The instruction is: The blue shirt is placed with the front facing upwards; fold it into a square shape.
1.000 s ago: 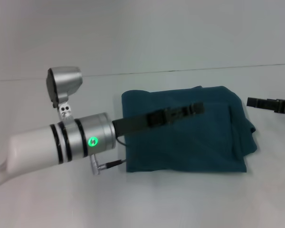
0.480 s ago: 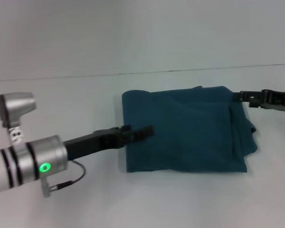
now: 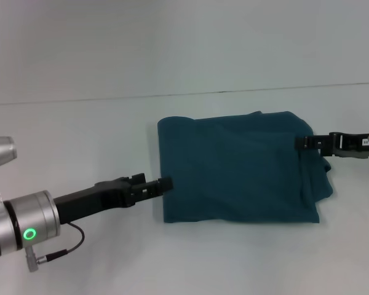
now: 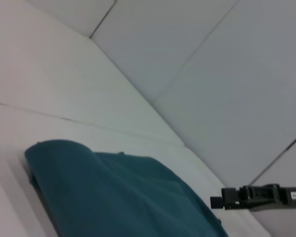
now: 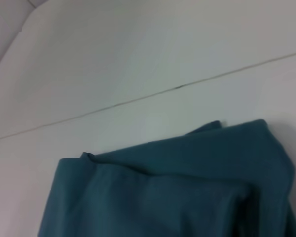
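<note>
Since half a second ago the left arm has drawn back toward the robot, so its black left claw [image 3: 163, 183] now sits at the shirt's left edge rather than over the cloth, while the right claw [image 3: 302, 142] has slid further in over the right edge. The soft, dark teal-blue cotton shirt [image 3: 237, 169] lies folded into a rough rectangle at the middle of the white bench [image 3: 98, 129], lettering hidden.

Left claw fingers are open with nothing between them, though from this angle I cannot be sure how wide. For the right claw I cannot tell whether it is released or clenched; it appears only as a thin dark bar from the side.

The risk lies on the shirt's right side. There the layers do not line up: a loose flap bulges past the main edge and sags toward the near right corner. If the right claw pushes or catches only the top layer, it could drag that layer askew and undo the square. The left claw, touching or just beside the left edge, could also snag the fold on its way out.

The head view alone shows both arms and the whole outline. The right wrist view shows the stacked, stepped layers along the far edge. The left wrist view shows the rounded thickness of the left fold, with the right claw [image 4: 246, 196] beyond it.
</note>
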Motion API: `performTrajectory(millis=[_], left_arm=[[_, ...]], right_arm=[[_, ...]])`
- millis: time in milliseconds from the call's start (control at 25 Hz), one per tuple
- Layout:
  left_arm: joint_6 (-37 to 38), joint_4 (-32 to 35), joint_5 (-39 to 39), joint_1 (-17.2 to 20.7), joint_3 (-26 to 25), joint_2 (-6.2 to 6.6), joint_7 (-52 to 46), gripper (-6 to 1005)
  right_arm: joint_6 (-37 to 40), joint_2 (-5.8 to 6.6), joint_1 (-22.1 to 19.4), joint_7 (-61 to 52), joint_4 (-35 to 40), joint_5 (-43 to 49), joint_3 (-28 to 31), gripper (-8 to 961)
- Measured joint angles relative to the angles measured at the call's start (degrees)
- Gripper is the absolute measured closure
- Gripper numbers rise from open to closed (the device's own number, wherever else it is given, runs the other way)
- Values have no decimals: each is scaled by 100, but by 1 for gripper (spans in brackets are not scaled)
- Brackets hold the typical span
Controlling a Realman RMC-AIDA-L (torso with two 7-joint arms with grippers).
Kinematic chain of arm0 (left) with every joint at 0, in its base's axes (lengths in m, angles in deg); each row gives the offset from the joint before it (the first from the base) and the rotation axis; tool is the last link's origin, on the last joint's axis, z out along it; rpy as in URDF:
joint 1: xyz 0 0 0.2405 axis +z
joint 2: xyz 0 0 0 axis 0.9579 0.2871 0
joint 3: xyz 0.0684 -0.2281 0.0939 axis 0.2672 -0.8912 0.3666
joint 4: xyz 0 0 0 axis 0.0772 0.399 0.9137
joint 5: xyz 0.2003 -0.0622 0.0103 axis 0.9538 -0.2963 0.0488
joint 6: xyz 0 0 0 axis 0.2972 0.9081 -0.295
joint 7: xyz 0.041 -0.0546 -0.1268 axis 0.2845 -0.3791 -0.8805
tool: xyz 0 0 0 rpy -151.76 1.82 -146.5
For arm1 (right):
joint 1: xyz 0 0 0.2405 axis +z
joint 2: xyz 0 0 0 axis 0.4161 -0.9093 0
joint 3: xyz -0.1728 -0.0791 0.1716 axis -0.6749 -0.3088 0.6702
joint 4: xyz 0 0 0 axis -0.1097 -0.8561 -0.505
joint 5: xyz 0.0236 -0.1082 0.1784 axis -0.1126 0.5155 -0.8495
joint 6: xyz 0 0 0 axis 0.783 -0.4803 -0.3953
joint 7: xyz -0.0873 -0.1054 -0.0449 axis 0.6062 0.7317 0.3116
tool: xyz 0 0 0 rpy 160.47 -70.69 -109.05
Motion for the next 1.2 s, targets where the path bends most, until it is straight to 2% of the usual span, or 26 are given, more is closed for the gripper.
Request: performTrajectory(millis=[280, 880, 1200], left_arm=[[160, 47, 185, -42, -8, 5, 95, 31], [287, 91, 252, -51, -41, 6, 168, 31], [284, 86, 249, -55, -50, 1, 168, 32]], right_arm=[[-83, 6, -15, 32, -135, 35, -7, 54], [234, -37, -34, 41, 347, -130, 15, 54], [-276, -170, 43, 57, 14, -102, -315, 54]])
